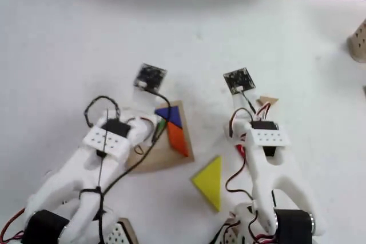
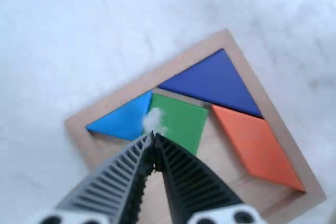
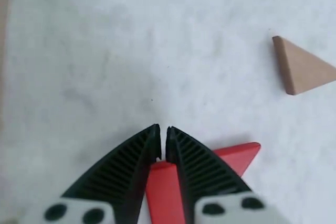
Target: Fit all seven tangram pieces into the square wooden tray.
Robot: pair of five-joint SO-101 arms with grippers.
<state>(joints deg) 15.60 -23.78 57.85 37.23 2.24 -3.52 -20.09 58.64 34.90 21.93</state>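
The square wooden tray [image 2: 113, 100] [image 1: 150, 159] lies under my left arm [image 1: 106, 138]. In it sit a dark blue triangle [image 2: 210, 82], a light blue triangle [image 2: 123, 121], a green square [image 2: 181, 121] and an orange parallelogram [image 2: 257, 145] [image 1: 177, 138]. My left gripper [image 2: 154, 139] is shut, its tips just over the green square's edge. My right gripper [image 3: 161, 132] is shut above a red piece [image 3: 168, 187] lying flat on the table. A small plain wooden triangle [image 3: 302, 69] [image 1: 267, 100] lies beyond it. A yellow triangle [image 1: 210, 182] rests on the table between the arms.
The white table [image 1: 189, 32] stretches open toward the far side. A beige perforated object [image 1: 357, 41] stands at the right edge. Loose cables [image 1: 100, 107] loop beside the left arm. A wood-edged block [image 1: 123, 232] sits near the left arm's base.
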